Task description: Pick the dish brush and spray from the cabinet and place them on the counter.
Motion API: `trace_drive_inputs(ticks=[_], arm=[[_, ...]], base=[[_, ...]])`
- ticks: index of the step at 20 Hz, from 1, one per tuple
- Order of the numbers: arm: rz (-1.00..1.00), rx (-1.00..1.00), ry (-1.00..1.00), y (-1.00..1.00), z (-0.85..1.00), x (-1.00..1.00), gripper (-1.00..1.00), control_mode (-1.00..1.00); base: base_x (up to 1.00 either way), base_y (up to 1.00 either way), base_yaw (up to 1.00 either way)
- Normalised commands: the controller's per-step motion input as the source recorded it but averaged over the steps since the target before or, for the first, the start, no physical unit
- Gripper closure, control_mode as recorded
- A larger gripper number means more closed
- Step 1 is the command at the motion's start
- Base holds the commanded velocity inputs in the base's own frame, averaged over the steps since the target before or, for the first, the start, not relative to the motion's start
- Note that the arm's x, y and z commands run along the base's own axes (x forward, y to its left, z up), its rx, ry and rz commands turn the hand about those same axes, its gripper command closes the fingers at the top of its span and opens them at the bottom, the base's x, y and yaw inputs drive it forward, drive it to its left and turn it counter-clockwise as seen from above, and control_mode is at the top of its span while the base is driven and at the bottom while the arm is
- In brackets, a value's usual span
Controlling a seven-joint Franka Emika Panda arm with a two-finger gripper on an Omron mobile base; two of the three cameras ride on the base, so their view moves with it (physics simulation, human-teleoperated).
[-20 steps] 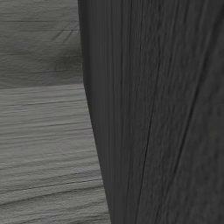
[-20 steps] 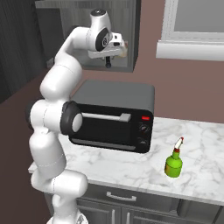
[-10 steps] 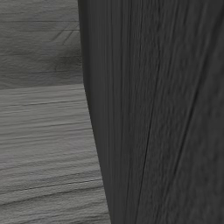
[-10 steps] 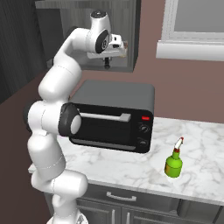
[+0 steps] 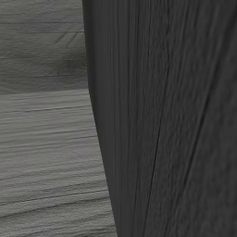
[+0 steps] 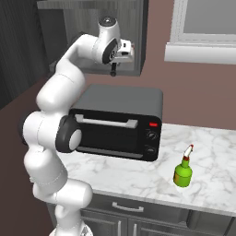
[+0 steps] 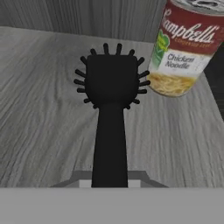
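Observation:
The black dish brush [image 7: 111, 83] stands straight up from the bottom of the hand view, bristled head over the grey wood cabinet shelf [image 7: 39, 109]. Its handle runs down into my gripper [image 7: 109, 183], which looks shut on it; the fingertips themselves are hidden. In the right base view my gripper [image 6: 113, 69] is at the open upper cabinet [image 6: 87, 27], above the toaster oven, with the dark brush [image 6: 113, 73] hanging from it. The green spray bottle [image 6: 183, 171], with a white and red nozzle, stands upright on the marble counter [image 6: 138, 179], right of the oven.
A Campbell's soup can [image 7: 188, 48] stands on the shelf just right of the brush head. A black toaster oven [image 6: 120, 124] sits on the counter below the gripper. A dark cabinet door [image 5: 171, 115] stands close in the left base view. A window sill [image 6: 200, 50] is at upper right.
The hand has shifted slightly down and toward the cabinet's front edge with the brush. The spray bottle and oven have not moved.

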Motion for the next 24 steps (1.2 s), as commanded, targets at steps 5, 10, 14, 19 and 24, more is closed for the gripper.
trace_drive_inputs(ticks=[5, 10, 14, 19, 24], arm=[[0.0, 0.05, 0.0, -0.16, 0.22, -0.29, 1.0, -1.0], [0.0, 0.03, 0.0, -0.06, 0.16, -0.5, 1.0, -1.0], [0.0, 0.0, -0.04, -0.01, 0.02, -0.72, 1.0, -1.0], [0.0, 0.0, -0.13, -0.01, 0.0, -0.82, 1.0, -1.0], [0.0, 0.0, -0.17, 0.0, 0.0, -0.97, 1.0, -1.0]], base=[[0.0, 0.0, 0.0], [0.0, 0.0, 0.0], [0.0, 0.0, 0.0], [0.0, 0.0, 0.0], [0.0, 0.0, 0.0]])
